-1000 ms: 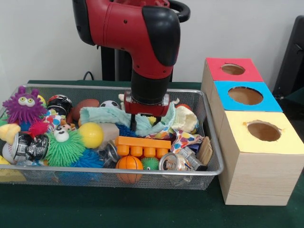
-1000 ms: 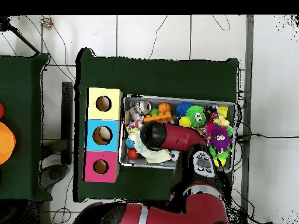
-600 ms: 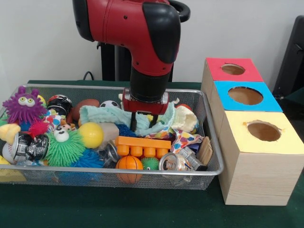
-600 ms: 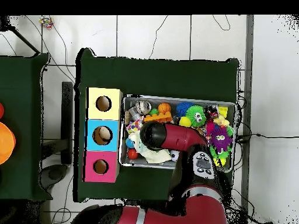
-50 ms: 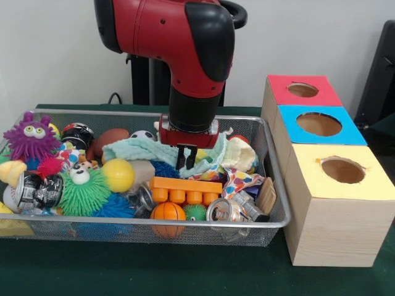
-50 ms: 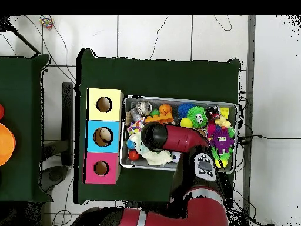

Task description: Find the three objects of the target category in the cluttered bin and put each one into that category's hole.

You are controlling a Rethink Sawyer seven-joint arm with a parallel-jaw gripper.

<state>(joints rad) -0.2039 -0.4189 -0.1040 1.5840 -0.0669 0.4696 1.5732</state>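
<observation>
**Hovering over the mint cloth, fingers drawn close**

Looking at the front view, I see the gripper (image 5: 187,158) low in the middle of the wire bin (image 5: 274,185). Its two dark fingers are drawn close together, right at the near edge of the mint cloth (image 5: 139,148). I cannot tell whether any fabric sits between them. The cloth lies draped across the far middle of the bin and runs left from the gripper.

Just near of the fingers lies an orange building block (image 5: 185,190), with a small basketball (image 5: 168,213) against the bin's near wall. To the right of the block are a patterned cloth (image 5: 241,180) and a crushed can (image 5: 225,211). To the left sits a yellow ball (image 5: 118,174), then a green spiky toy (image 5: 83,188) with googly eyes, and a second can (image 5: 37,190). A purple spiky toy (image 5: 31,140) stands at the far left.

Right of the bin are three wooden boxes, each with a round hole: the yellow box (image 5: 342,171) nearest, the blue box (image 5: 319,124) in the middle and the red box (image 5: 302,90) farthest. In the overhead view the red arm (image 6: 176,138) covers the middle of the bin.
</observation>
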